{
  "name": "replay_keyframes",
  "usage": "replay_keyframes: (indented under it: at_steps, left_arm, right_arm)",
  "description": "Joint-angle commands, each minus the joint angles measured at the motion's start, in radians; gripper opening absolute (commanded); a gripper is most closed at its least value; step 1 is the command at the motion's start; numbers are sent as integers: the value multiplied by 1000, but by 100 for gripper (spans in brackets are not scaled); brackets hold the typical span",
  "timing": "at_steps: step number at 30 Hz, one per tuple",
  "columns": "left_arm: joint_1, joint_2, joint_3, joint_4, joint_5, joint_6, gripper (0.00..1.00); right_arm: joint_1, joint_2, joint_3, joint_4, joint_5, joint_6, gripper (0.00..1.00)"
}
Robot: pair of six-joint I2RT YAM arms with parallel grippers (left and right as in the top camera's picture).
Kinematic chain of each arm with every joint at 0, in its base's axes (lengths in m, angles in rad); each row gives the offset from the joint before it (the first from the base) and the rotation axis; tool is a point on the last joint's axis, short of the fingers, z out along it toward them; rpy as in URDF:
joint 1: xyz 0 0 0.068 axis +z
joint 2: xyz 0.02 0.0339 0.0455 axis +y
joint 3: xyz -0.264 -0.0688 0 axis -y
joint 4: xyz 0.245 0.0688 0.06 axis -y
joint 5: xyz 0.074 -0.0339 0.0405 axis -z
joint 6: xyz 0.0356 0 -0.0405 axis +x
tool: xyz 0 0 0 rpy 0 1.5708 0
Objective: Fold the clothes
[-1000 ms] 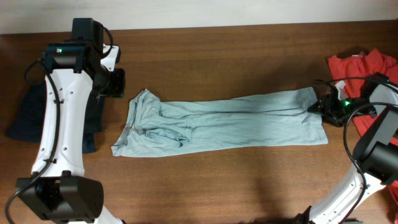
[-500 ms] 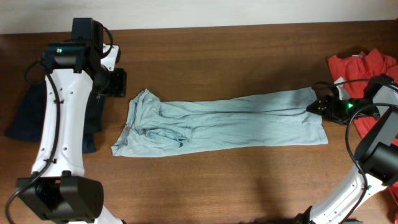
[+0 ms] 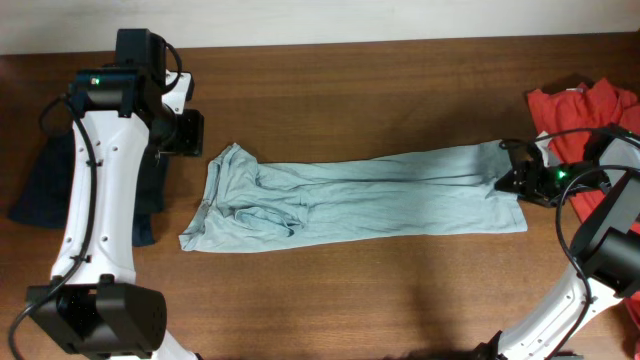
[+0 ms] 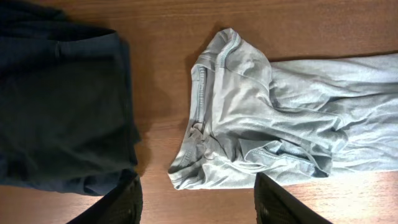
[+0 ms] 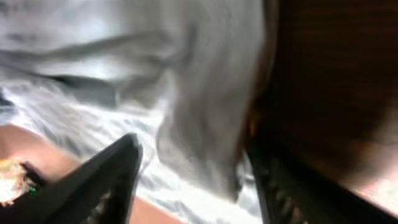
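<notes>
Across the counter (image 3: pixel 350 280) the clothes (image 3: pixel 380 195) are lying full-length with no fold made, my left pincer (image 4: pixel 198 186) hovering open and empty near their waistband, my right pincer (image 3: pixel 505 178) straddling their hem, its grip impossible to tell.

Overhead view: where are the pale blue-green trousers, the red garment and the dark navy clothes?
pale blue-green trousers (image 3: pixel 400 195), overhead view, on the middle of the legs.
red garment (image 3: pixel 575 105), overhead view, on its left part.
dark navy clothes (image 3: pixel 38 190), overhead view, on the visible left part.
</notes>
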Motion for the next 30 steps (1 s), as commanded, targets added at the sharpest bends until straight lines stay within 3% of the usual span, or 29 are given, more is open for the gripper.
replay_keyframes:
  at_steps: [1,9,21,22,23,24,28,30]
  left_arm:
    - [4,-9,6,2,-6,-6,57]
    - [4,-9,6,-3,-6,-6,57]
    - [4,-9,6,-16,-6,-6,57]
    - [4,-9,6,-18,-6,-6,57]
    - [4,-9,6,-19,-6,-6,57]
    - [4,-9,6,-20,-6,-6,57]
    - [4,-9,6,-27,-6,-6,57]
    - [4,-9,6,-29,-6,-6,57]
  right_arm:
    - [3,59,-29,-5,77,39,56]
    - [4,59,-29,13,71,54,44]
    - [4,59,-29,54,61,126,39]
    - [4,59,-29,54,62,126,47]
    - [3,59,-29,54,62,126,62]
    - [2,59,-29,61,66,129,68]
    - [-16,59,-29,101,79,154,70]
    - [-27,59,-29,95,19,84,70]
